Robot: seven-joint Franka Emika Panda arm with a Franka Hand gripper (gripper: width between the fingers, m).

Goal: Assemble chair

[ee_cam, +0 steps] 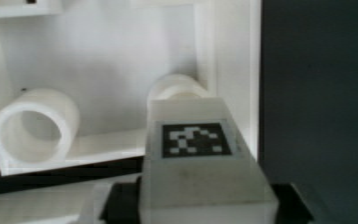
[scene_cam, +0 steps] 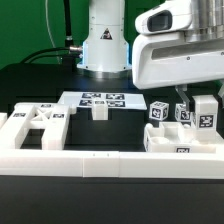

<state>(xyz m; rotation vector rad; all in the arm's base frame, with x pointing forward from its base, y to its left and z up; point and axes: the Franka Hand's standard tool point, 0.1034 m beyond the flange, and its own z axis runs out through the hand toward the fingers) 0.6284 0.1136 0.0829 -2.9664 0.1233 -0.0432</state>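
Starting at the exterior view's left, a ladder-like frame [scene_cam: 35, 125] of the chair lies flat on the black table [scene_cam: 30, 85]. Its white bars sit close behind the long low border wall [scene_cam: 100, 160] that runs across the front. Near the middle the marker board [scene_cam: 100, 99] lies flat, and a short post [scene_cam: 100, 111] stands just in front of it, apart from the other parts. Behind them rises the arm's base [scene_cam: 103, 40].

Toward the exterior view's right the remaining chair parts cluster. A tagged block [scene_cam: 158, 112] stands upright, and next to it a thick slab [scene_cam: 178, 143] lies just behind the wall with a tag on its front face. Above the slab hangs the white wrist housing [scene_cam: 175, 50], and under it the gripper [scene_cam: 195, 102] reaches down.

Its jaws are pressed in on a square-ended post [ee_cam: 197, 150]; the wrist view shows that post running straight out from between them, a marker tag on its facing side. The post's far end is at a round corner socket [ee_cam: 34, 130] of the slab, in line with it. Whether that end touches the slab cannot be told. At the far right of the exterior view the post's tagged face shows just past a dark finger.
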